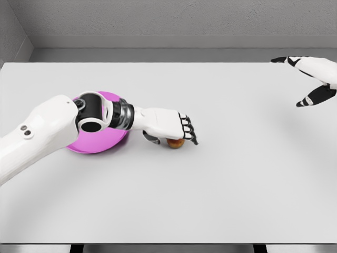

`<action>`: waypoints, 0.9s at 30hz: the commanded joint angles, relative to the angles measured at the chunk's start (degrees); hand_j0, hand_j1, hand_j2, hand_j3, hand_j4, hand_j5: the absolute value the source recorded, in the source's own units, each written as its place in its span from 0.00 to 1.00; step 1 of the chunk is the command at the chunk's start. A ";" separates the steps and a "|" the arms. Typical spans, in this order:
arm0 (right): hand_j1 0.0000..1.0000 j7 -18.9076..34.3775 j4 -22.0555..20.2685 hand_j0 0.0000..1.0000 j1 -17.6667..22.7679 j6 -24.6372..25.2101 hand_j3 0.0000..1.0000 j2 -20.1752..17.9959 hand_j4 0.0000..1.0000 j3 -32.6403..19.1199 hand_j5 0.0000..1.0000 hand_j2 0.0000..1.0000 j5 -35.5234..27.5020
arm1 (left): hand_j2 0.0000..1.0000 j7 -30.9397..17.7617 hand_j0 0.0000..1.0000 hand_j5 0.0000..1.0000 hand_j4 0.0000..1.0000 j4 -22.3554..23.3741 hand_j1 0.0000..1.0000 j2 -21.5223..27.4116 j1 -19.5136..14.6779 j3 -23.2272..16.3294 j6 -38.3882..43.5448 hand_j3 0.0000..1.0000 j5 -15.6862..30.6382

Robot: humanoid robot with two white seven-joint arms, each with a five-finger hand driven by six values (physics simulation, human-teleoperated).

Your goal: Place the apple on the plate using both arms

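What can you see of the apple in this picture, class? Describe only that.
The apple is small, round and reddish orange with a yellowish patch. It sits on the white table, right of the pink plate and apart from it. The left hand lies over it and hides its top; whether the fingers grip it cannot be told.

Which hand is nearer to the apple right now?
Left. The left hand is right over the apple, covering most of it; the right hand hangs far off near the table's back right edge.

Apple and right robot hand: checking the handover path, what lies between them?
Nothing: in the head view only bare table lies between the apple and the right robot hand.
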 commanded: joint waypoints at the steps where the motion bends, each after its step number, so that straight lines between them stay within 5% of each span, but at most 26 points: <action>1: 1.00 -0.02 0.04 1.00 -0.18 -0.02 1.00 0.07 1.00 -0.11 1.00 1.00 -0.15 | 0.75 -0.62 0.75 0.75 0.75 0.23 0.75 -0.01 0.00 -0.43 0.10 0.75 0.52; 6: 1.00 -0.02 0.04 1.00 -1.23 -0.02 1.00 0.07 1.00 -0.03 1.00 1.00 -0.15 | 0.73 -0.88 0.73 0.73 0.73 0.31 0.73 0.17 -0.26 -0.60 0.10 0.73 0.52; 20: 1.00 -0.02 0.04 1.00 -1.23 -0.02 1.00 -0.10 1.00 -0.03 1.00 1.00 -0.06 | 0.32 -2.20 0.32 0.32 0.32 0.31 0.32 1.49 0.00 -0.52 0.10 0.32 0.08; 27: 1.00 -0.02 0.04 1.00 -1.23 -0.02 1.00 -0.11 1.00 -0.03 1.00 1.00 -0.15 | 0.30 -1.76 0.30 0.30 0.30 -0.04 0.30 2.81 -0.09 0.10 0.10 0.30 5.26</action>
